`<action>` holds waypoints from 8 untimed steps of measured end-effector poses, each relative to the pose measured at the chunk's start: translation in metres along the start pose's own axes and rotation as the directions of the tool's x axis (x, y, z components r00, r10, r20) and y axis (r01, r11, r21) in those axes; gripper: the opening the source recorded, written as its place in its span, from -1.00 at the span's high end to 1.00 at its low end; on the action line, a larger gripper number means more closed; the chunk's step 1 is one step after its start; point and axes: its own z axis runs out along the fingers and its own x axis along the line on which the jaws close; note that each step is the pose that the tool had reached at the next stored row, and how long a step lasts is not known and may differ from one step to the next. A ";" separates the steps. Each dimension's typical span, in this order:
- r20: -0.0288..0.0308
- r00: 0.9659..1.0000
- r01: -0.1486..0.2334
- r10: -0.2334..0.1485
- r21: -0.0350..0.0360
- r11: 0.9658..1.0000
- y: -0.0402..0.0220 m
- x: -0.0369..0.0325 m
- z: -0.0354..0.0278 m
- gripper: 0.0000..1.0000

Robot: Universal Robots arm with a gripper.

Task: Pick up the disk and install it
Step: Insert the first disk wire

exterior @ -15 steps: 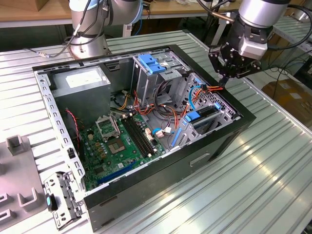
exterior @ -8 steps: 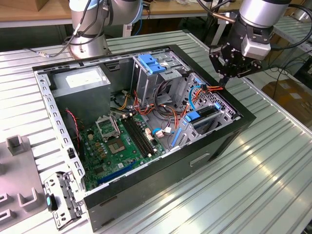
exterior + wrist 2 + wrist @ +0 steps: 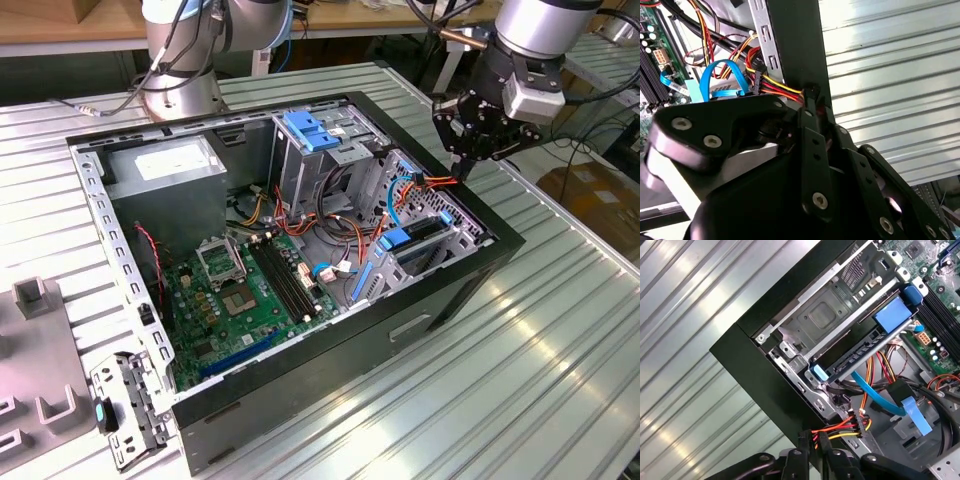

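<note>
Jaws are gripping the power cable (image 3: 837, 428), nearly shut on its red, orange and yellow wires just beside the black connector, as both wrist views are showing. In the exterior view the arm (image 3: 530, 40) is reaching down from the upper right, and the jaws are hanging over the rim of the open computer case (image 3: 440, 300) on the exterior view's right side. The disk (image 3: 410, 240) is sitting inside the case, slotted flat into the grey metal bay at the corner nearest the jaws, with its bright blue carrier facing inward towards the motherboard (image 3: 240, 300). The first wrist view is showing the same disk (image 3: 890, 315) lying in its bay, close to the jaws but not touching them. A thin blue data cable (image 3: 872, 395) is looping loose between the bay and the held power cable. A blue-topped drive cage (image 3: 320, 130) is standing upright farther back in the case, well apart from the disk, and the case itself is lying on its side on the ribbed metal desk (image 3: 560, 350).
</note>
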 end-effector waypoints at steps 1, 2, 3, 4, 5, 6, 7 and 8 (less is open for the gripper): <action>-0.002 1.000 0.011 -0.011 -0.002 1.000 0.0001 0.0001 0.0000 0.52; -0.005 1.000 0.020 -0.020 -0.006 1.000 0.0002 0.0002 0.0001 0.52; -0.007 1.000 0.026 -0.026 -0.008 1.000 0.0002 0.0002 0.0001 0.50; -0.008 0.999 0.032 -0.032 -0.010 0.999 0.0002 0.0003 0.0001 0.50; -0.010 0.999 0.040 -0.040 -0.012 0.999 0.0002 0.0003 0.0000 0.50; -0.012 0.999 0.045 -0.045 -0.015 0.999 0.0002 0.0002 0.0000 0.37; -0.013 0.999 0.050 -0.050 -0.017 0.999 0.0002 0.0002 0.0000 0.37; -0.017 0.998 0.057 -0.057 -0.022 0.998 0.0001 0.0002 0.0000 0.37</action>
